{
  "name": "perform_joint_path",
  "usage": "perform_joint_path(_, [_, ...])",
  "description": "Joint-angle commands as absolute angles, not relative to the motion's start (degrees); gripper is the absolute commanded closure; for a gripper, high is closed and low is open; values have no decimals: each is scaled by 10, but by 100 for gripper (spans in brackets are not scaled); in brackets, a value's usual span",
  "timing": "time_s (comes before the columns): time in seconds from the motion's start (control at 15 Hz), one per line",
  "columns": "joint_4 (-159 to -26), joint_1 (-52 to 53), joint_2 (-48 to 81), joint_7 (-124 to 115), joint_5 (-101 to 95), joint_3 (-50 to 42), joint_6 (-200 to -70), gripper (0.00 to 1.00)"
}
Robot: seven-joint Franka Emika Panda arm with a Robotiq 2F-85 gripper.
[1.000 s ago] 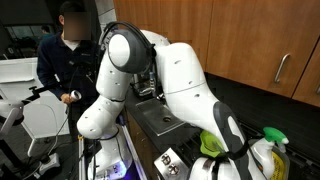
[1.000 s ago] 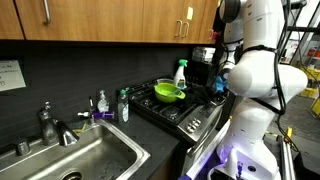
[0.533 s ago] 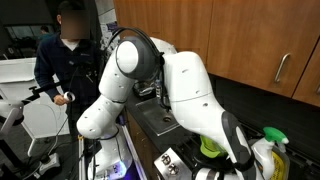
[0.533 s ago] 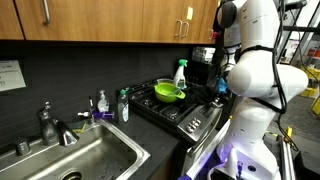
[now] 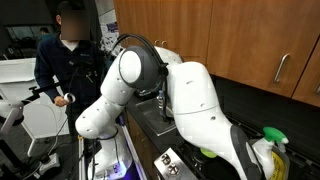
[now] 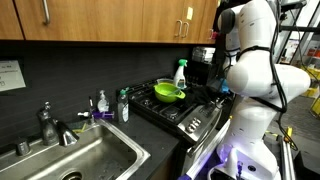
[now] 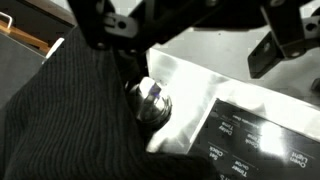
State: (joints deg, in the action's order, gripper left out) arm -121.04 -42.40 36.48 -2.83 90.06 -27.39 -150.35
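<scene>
Arm [image 5: 195, 100] farther right and lower in an exterior view, elbow joint [image 5: 135, 70] nearer the camera.

Soft, even room light fills the kitchen, so in both exterior views the white robot arm [image 5: 190, 95] looks bright and a little washed out, while the black wall [image 6: 90, 70] under the wooden cabinets [image 6: 110, 20] stays dark. In an exterior view the steel sink [image 6: 90, 150] shines pale at the lower left of the frame, and a purple glow [image 6: 232, 160] shows low down. The wrist view is blurry and very close: the hand [image 7: 195, 30] is a dark, fuzzy shape along the top, the silver knob [image 7: 150, 98] has a small bright glint, and the white surface [image 7: 200, 75] beside it glares.
</scene>
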Motion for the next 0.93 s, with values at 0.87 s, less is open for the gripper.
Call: perform_joint_path(0.87, [-1173,-436,374,-135,840,-262,-1496,0])
